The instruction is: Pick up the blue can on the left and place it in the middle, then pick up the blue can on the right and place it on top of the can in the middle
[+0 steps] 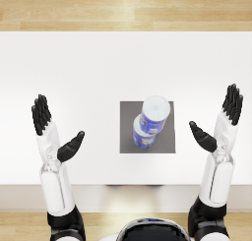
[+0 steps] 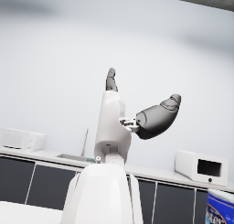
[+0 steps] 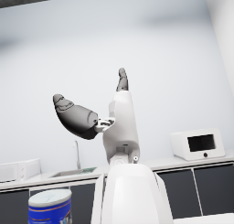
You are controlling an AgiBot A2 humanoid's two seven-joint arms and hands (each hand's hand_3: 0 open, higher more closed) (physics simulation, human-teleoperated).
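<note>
Blue cylindrical cans with pale silver lids stand stacked on a dark grey square mat [image 1: 167,136] near the front edge of a white table [image 1: 88,68]. The upper blue can [image 1: 155,114] sits on the lower blue can [image 1: 142,135], shifted a little away from the robot and toward its right hand, so the stack looks slightly off-centre, though this may be partly the steep camera angle. Both cans stand upright, long axes vertical. The left hand [image 1: 49,127] is raised well apart from the stack, fingers straight and spread from the thumb, holding nothing. The right hand [image 1: 221,122] mirrors it on the other side, equally empty and spread, and is the nearer of the two to the cans. The stack lies between the hands, inward from each palm. In the right wrist view the lid and blue wall of a can [image 3: 50,211] show beside the white forearm, with a kitchen counter [image 3: 183,162] and a white microwave [image 3: 197,144] behind. Judging from this layout, both placements look done; any next move would only be a correction from the right hand if the top can sits too far over.
</note>
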